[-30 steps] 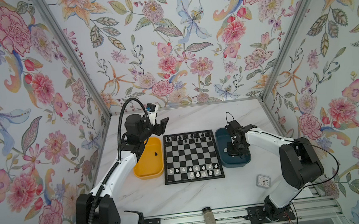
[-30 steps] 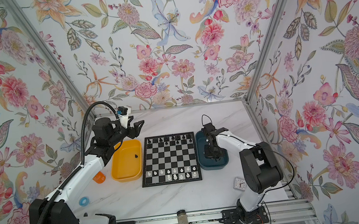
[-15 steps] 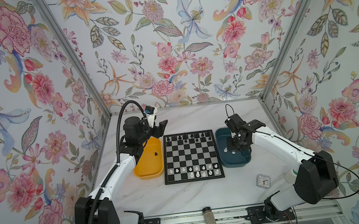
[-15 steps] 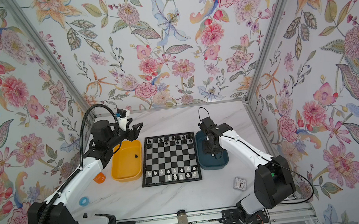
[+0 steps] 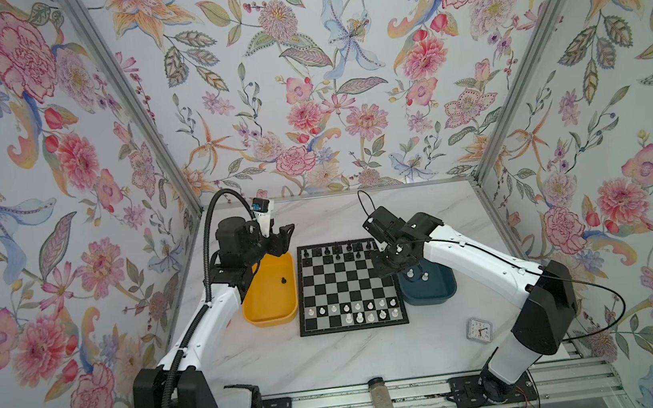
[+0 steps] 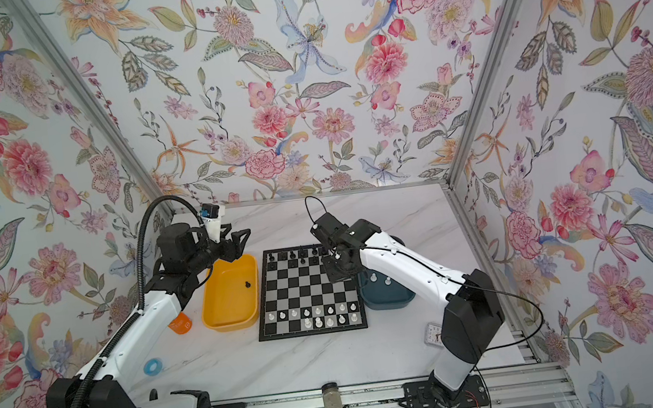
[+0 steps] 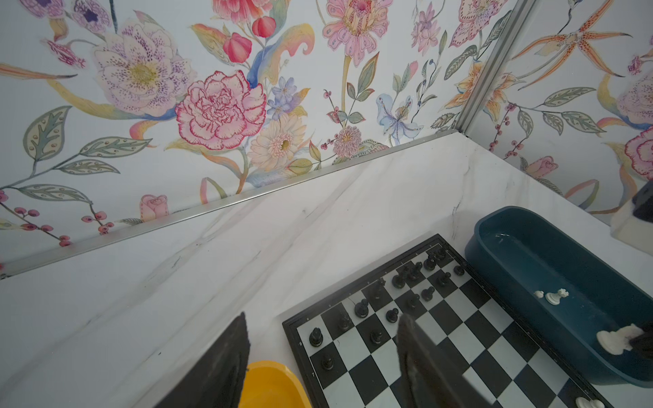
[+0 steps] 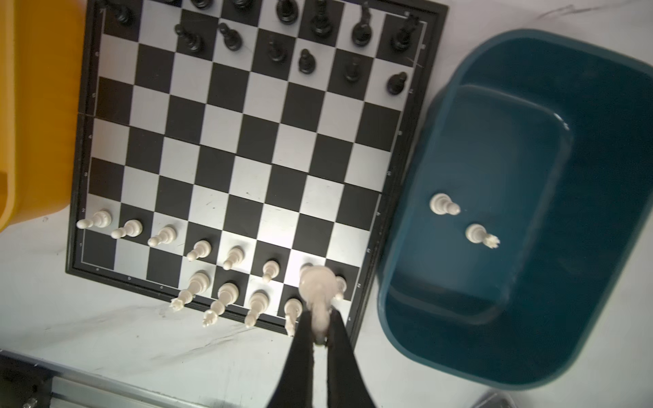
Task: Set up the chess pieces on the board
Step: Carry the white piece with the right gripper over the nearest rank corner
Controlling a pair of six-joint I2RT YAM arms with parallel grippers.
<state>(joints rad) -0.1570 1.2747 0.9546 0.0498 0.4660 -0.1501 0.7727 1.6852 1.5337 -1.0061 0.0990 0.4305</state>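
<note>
The board (image 5: 353,328) lies mid-table, also seen by its rim in the wrist views (image 7: 293,339) (image 8: 76,141). Black chess pieces (image 5: 336,250) stand on its far rows and white ones (image 5: 353,307) on its near rows. My right gripper (image 5: 388,267) (image 8: 319,328) hangs above the board's right edge, shut on a white chess piece (image 8: 318,291). Two white pieces (image 8: 444,205) (image 8: 481,236) lie in the dark blue tray (image 5: 431,297). One black piece (image 5: 283,280) sits in the yellow tray (image 5: 270,316). My left gripper (image 5: 282,235) (image 7: 322,315) stands open and empty above that tray's far end.
A small clock (image 5: 479,330) lies at the front right of the table. A jar (image 5: 382,401) lies on the front rail. An orange cup (image 6: 179,324) and a blue ring (image 6: 153,366) sit left of the yellow tray, under my left arm. Flowered walls close three sides.
My right gripper has risen out of the blue tray and swung left to the board's right edge with a white piece in it. The left gripper has hardly moved.
</note>
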